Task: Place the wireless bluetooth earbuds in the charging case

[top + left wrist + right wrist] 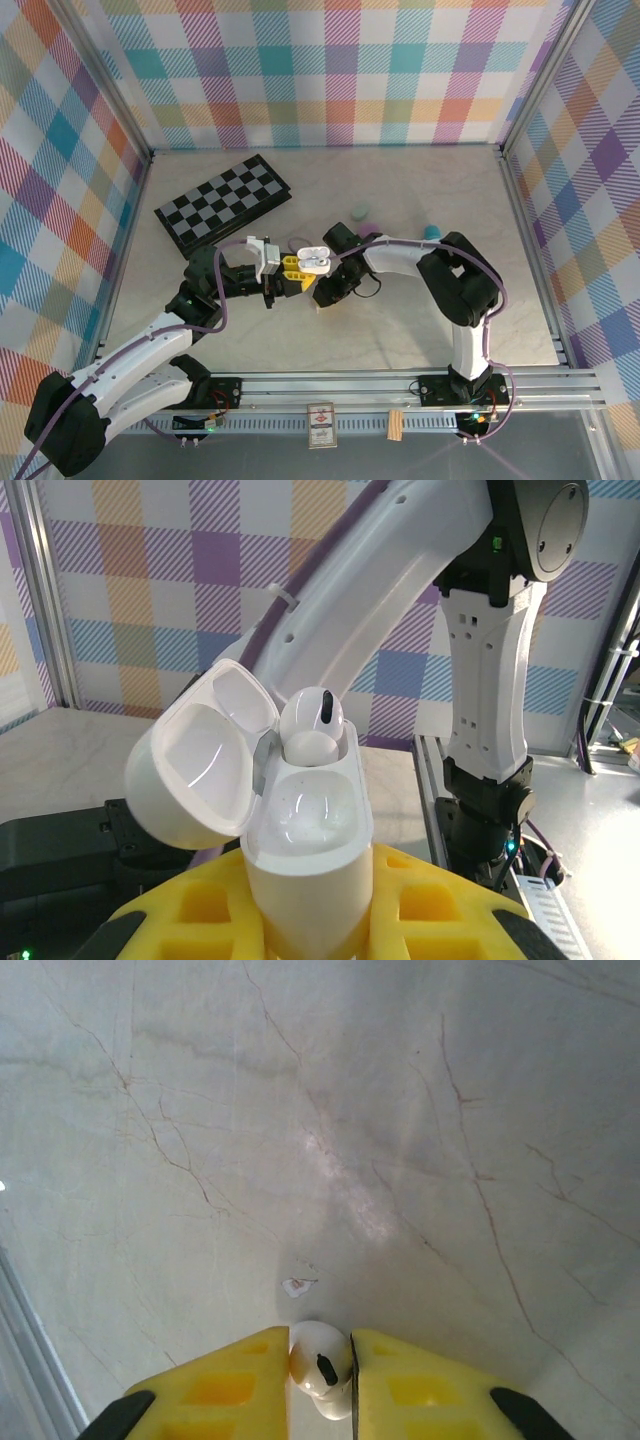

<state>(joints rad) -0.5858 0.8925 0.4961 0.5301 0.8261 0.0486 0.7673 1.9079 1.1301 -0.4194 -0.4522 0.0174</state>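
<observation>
1. Right hand (321,1340). Yellow fingers (230,1385) are drawn in against both sides of a white earbud (320,1365), pinching it right at the tips. The bud's rounded head sits level with the fingertips, toward the desk (200,1110). The rest of it runs back between the fingers toward the wrist, so its long axis follows the fingers. A small dark mark on it faces the wrist camera. Marbled desk lies beyond, with a pale fleck (297,1286) just ahead of the tips.

2. Left hand (290,268). It is closed on the charging case (305,880), with the yellow fingers clamped on either side of the lower body. The case stands upright, its long axis across the fingers. Its lid (195,770) is swung open to the left in the left wrist view, hollow side toward the camera.

3. Seated earbud (312,725). It is white and rests in the case's far well, beside the lid. Its rounded head stands proud of the rim and its dark oval strip faces up. The nearer well shows as a glossy hollow.

4. Placement, top view. The case is held mid-desk between the two arms, with the right hand just beside it. The gap between the pinched bud and the case cannot be judged.

5. Farther back. A mint-green rounded item (360,212) and a teal rounded item (432,232) lie apart from each other. A chessboard (225,202) lies flat and askew at far left.
</observation>
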